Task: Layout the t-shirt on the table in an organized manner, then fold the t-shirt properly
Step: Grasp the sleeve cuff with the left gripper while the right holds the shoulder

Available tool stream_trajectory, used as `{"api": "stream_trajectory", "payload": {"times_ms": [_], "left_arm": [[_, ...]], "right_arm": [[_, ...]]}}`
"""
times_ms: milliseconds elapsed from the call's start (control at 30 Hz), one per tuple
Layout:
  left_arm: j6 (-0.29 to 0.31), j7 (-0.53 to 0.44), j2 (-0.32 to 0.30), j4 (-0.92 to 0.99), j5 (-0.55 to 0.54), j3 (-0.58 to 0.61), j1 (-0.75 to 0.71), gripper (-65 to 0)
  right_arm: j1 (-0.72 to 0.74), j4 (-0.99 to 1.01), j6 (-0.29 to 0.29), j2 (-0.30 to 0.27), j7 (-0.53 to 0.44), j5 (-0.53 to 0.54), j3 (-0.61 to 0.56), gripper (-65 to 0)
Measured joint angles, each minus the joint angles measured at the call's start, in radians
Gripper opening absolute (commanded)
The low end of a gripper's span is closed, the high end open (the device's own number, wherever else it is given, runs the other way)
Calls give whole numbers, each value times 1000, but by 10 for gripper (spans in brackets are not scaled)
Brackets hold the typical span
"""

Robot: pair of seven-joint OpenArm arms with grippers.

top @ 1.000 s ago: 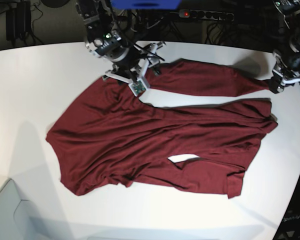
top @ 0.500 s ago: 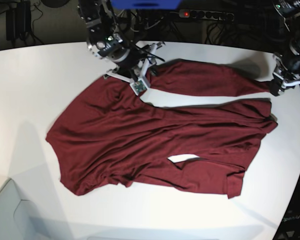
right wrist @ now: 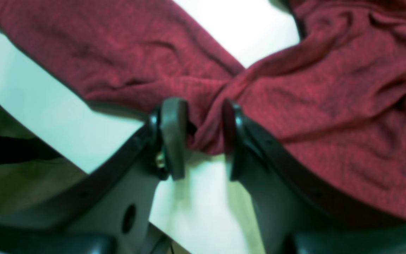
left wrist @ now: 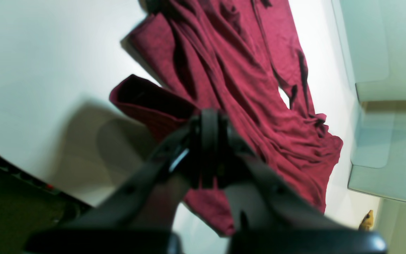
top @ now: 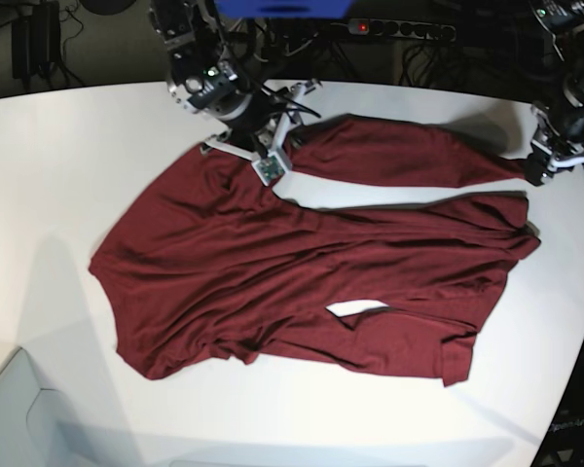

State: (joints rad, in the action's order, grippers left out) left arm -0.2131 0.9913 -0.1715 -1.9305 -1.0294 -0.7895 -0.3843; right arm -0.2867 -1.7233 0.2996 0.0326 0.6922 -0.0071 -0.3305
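Note:
The dark maroon t-shirt lies rumpled across the white table, one long sleeve stretched along the far side towards the right. At that sleeve's root my right gripper is raised over the cloth. In the right wrist view a bunched fold of the t-shirt shows in the gap of the part-open right gripper. My left gripper is at the sleeve's end by the table's right edge. In the left wrist view the left gripper is shut on the cuff, with the t-shirt beyond.
A power strip and cables lie behind the table's far edge. A pale grey box sits at the bottom left corner. The table's curved edge runs close to the left arm on the right. Pale panels stand beyond the shirt.
The right gripper's jaws have narrowed but are still part open over the fold at the sleeve's root, and that arm has shifted slightly back. The left arm and the sleeve end have stayed put.

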Motion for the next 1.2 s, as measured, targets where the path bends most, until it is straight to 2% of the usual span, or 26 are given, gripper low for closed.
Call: {"api": "stream_trajectory", "payload": {"times_ms": [200, 367, 567, 833, 967, 1200], "left_arm": [[0, 0, 0, 0, 0, 0, 0, -650], [0, 0, 0, 0, 0, 0, 0, -650], [0, 0, 0, 0, 0, 0, 0, -650], [0, 0, 0, 0, 0, 0, 0, -650], [0, 0, 0, 0, 0, 0, 0, -650], [0, 0, 0, 0, 0, -1, 0, -650]], "right_arm": [[-6, 0, 0, -2, 0, 0, 0, -394], [-13, 0, 0, -2, 0, 0, 0, -385], [-11, 2, 0, -19, -4, -1, 2, -498], [-11, 2, 0, -19, -5, 0, 0, -573], [-19, 1, 0, -19, -6, 0, 0, -640], [-25, -5, 0, -19, 0, 0, 0, -650]]}}
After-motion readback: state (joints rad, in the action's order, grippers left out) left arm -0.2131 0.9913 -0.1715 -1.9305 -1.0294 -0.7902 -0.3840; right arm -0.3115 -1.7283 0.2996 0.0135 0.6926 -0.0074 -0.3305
